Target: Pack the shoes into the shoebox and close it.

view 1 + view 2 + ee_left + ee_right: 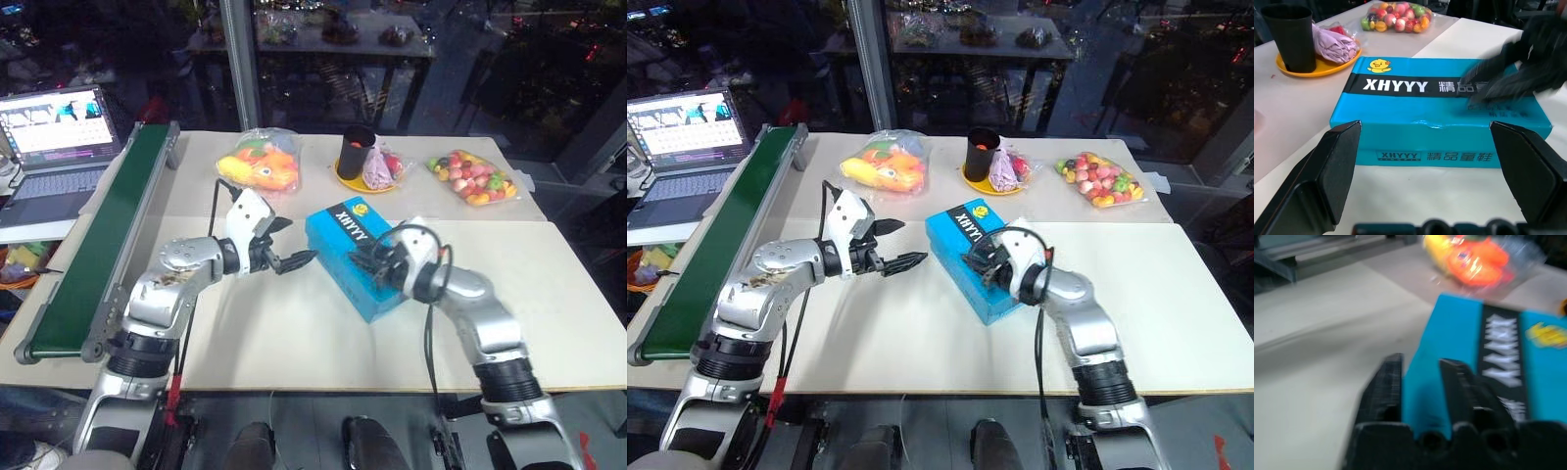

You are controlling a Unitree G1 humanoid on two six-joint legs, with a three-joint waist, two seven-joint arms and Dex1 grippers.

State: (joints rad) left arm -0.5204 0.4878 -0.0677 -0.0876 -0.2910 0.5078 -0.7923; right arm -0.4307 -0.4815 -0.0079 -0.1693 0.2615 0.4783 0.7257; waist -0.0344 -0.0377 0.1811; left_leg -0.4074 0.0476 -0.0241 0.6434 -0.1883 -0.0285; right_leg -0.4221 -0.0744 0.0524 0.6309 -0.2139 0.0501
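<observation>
**Left eye view: both tools at the closed blue box**

Left eye view gives us the right tool (370,260) sitting over the lid of the shoebox (345,235), near its front end. From the right wrist camera its two black fingers (1386,387) stand slightly apart, a strip of blue lid showing between them, nothing gripped. Whether the tips actually touch the cardboard, I cannot tell.

Across from it, the left tool (286,245) hangs just beside the box's left long side, fingers spread wide and empty. Its wrist camera looks straight at that side wall, one finger (1327,171) framing each end of the box.

The shoebox itself lies shut on the pale worktop (294,333), set at an angle, the black label strip with a yellow duck logo facing up. With the lid down, nothing of the inside can be seen.

Further out, at the back of the worktop: a clear bag of yellow-orange plush toys (261,164), a black cup (357,151) on a yellow plate (345,179) with a pink bundle beside it, and a bag of colourful balls (471,176). Along the left edge runs the green conveyor belt (98,245), with an open laptop (51,137) beyond it.
</observation>
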